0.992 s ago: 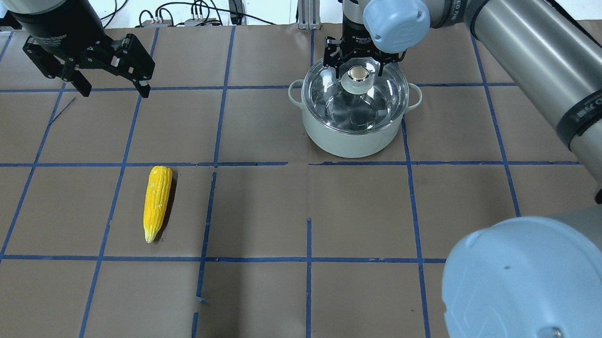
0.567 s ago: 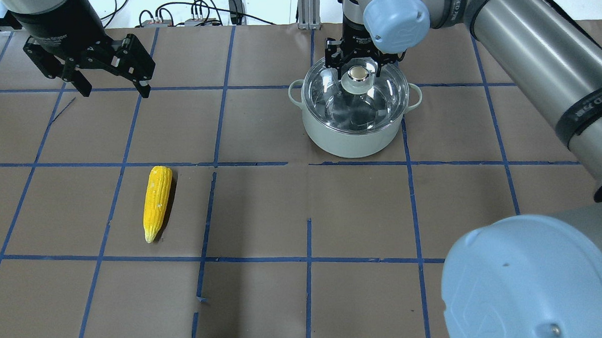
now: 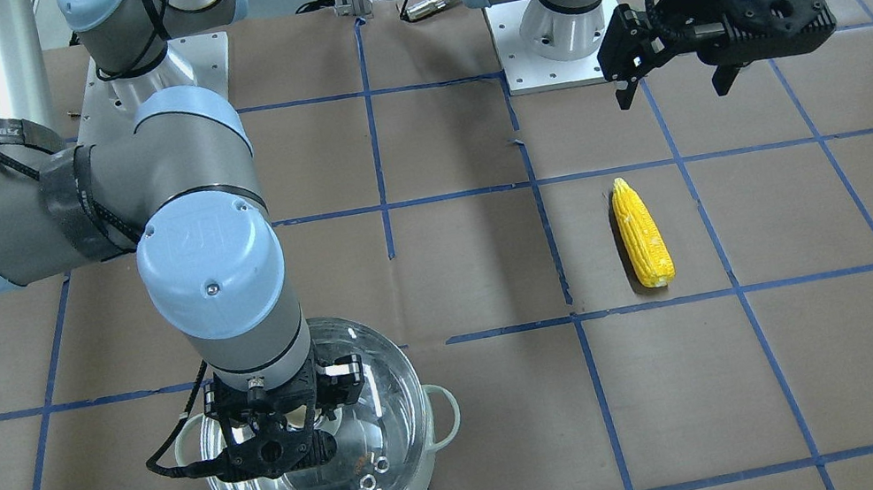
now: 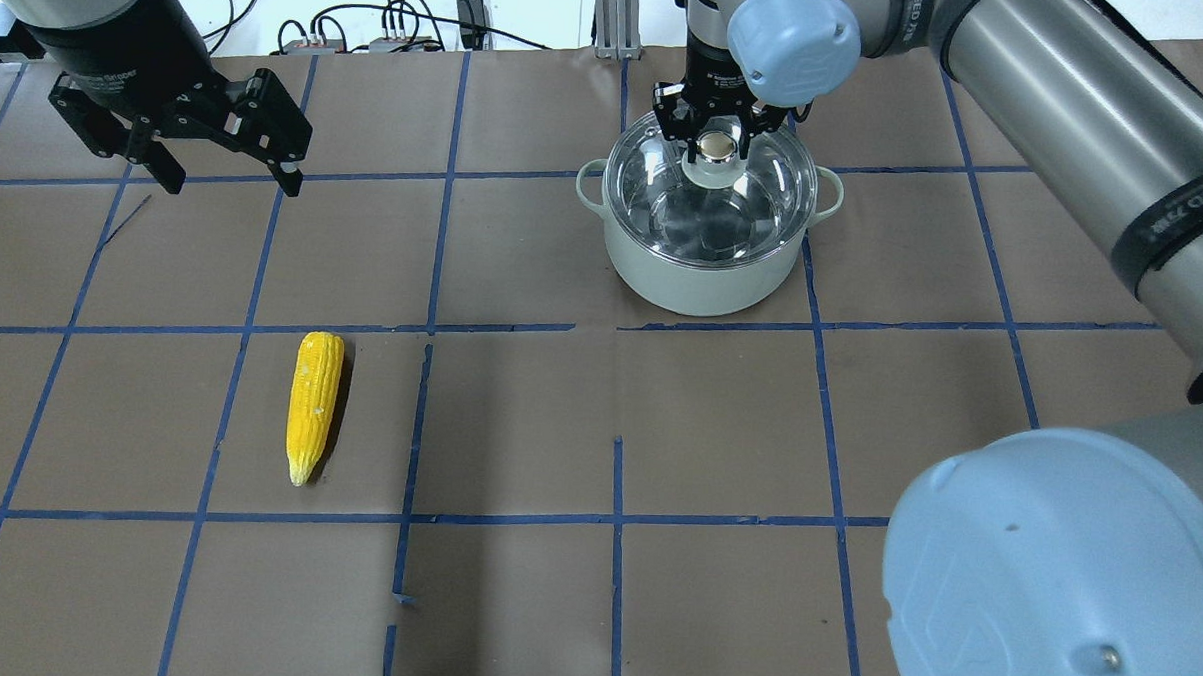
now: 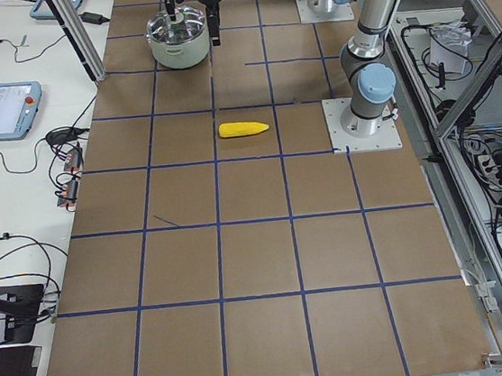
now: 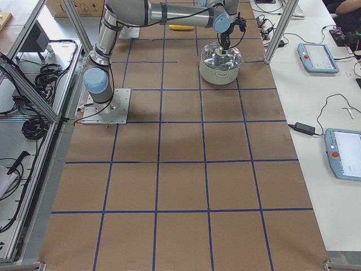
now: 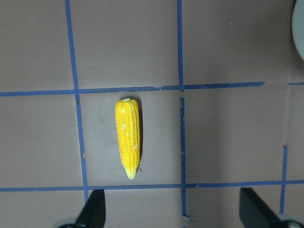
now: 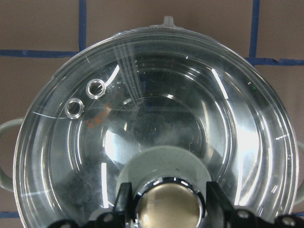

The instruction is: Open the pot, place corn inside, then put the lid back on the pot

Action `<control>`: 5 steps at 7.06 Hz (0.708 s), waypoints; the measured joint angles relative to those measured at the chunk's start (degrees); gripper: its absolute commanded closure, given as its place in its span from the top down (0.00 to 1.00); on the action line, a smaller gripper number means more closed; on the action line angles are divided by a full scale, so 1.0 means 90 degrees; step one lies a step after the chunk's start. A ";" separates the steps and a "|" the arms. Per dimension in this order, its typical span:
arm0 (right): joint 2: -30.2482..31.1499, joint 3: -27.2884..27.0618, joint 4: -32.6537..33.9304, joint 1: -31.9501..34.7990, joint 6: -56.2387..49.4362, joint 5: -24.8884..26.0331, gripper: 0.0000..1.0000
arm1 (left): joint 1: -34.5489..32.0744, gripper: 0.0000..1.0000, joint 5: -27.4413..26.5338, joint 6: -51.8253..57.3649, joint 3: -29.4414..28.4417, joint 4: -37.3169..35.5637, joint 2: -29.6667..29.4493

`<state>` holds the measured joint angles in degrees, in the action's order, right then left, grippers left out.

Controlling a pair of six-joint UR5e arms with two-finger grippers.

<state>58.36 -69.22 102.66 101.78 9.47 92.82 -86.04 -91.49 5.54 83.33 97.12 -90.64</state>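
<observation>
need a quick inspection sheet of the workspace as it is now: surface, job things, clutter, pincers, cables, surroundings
surface: table covered in brown paper with a blue tape grid
pot: upright, at the far side from the robot
lid: seated on the pot
corn: lying flat on the paper, well apart from the pot, tapered end toward the robot
clutter: nothing seen
right pincer: down over the lid, fingers closing around its knob
left pincer: open, empty, hovering above the table
cables: black leads past the table's far edge
surroundings: white benches with tablet-like control units along the far side
</observation>
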 measured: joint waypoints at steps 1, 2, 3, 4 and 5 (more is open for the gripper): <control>0.0000 0.0010 -0.0001 -0.0001 0.0001 -0.0005 0.34 | 0.0000 1.00 -0.0008 0.0020 0.0011 0.0006 0.0025; 0.0000 0.0025 -0.0001 0.0000 0.0002 -0.0008 0.26 | -0.0001 1.00 -0.0021 0.0065 0.0038 0.0026 0.0091; 0.0006 0.0047 0.0000 0.0007 0.0005 -0.0012 0.24 | -0.0001 1.00 -0.0016 0.0081 0.0052 0.0040 0.0109; 0.0013 0.0071 -0.0003 0.0017 0.0017 -0.0022 0.24 | 0.0015 1.00 -0.0001 0.0104 0.0098 0.0039 0.0072; 0.0038 0.0102 -0.0011 0.0034 0.0039 -0.0040 0.24 | 0.0075 1.00 0.0006 0.0157 0.0270 -0.0011 0.0028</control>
<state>58.70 -68.30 102.56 102.09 9.82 92.45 -85.37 -91.44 6.95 85.76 97.02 -90.39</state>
